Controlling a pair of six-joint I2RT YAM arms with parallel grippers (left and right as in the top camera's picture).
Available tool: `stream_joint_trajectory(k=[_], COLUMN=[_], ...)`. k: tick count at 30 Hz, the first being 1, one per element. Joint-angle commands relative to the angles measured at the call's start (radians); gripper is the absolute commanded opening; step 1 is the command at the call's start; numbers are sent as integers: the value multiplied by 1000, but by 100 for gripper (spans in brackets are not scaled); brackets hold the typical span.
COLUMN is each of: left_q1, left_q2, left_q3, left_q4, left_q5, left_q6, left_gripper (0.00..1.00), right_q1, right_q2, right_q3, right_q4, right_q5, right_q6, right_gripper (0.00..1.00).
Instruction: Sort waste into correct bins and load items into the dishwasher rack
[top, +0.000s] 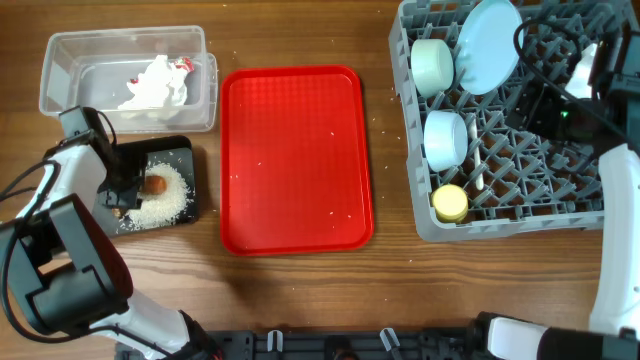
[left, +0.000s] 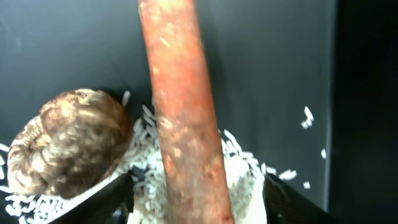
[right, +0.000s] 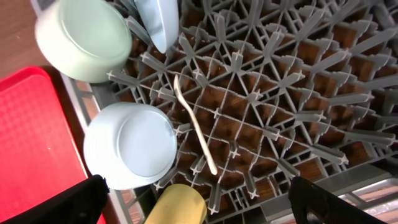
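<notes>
The orange carrot (left: 177, 112) lies on white rice grains (left: 239, 165) in the black tray (top: 186, 152), next to the brown food lump (left: 71, 143). My left gripper (left: 196, 186) is open, with the carrot between its spread fingers and untouched. In the overhead view the left gripper (top: 122, 185) hides part of the carrot. The clear tub (top: 60, 60) holds the white napkin (top: 155, 85) and the red wrapper (top: 182, 65). The grey rack (top: 425, 215) holds the plate (top: 490, 45), the mint bowl (top: 433, 65), the blue bowl (top: 445, 138), the yellow cup (top: 450, 203) and the spoon (right: 196, 127). My right gripper (right: 199, 193) is open above the rack.
A red serving tray (top: 295, 155) lies between the black tray and the rack, with a few stray grains on it. The wooden table (top: 300, 30) shows around everything.
</notes>
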Motion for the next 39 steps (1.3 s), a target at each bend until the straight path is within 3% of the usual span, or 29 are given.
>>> stream_joint_trajectory(k=[1, 5, 6, 7, 8, 15, 29, 32, 33, 39], left_q1=[3, 2, 2, 2, 2, 2, 2, 2, 2, 2], left_q2=[-124, -281, -309, -335, -357, -382, -382, -382, -382, -382], left_q3=[54, 54, 54, 54, 54, 54, 54, 54, 54, 54], left_q4=[-32, -61, -72, -87, -103, -111, -111, -111, -112, -111], left_q5=[41, 64, 64, 64, 64, 64, 64, 64, 64, 64], left_q6=[67, 67, 67, 67, 66, 66, 66, 66, 66, 66], left_gripper=[70, 80, 85, 99, 100, 100, 100, 100, 100, 100], right_q1=[0, 0, 0, 0, 0, 0, 0, 0, 0, 41], right_q2=[-146, -322, -363, -404, -445, -755, -825, -842, -871, -1036], right_q3=[34, 51, 51, 51, 51, 51, 42, -29, -128, -674], right_q4=[3, -9, -12, -20, -31, -145, -415, -246, -66, 595], right_q5=[12, 13, 12, 8, -3, -33, 48, 57, 23, -195], right_q6=[-47, -56, -56, -56, -56, -48, -104, -99, -100, -96], right_gripper=[100, 100, 100, 100, 100, 100, 100, 100, 100, 100])
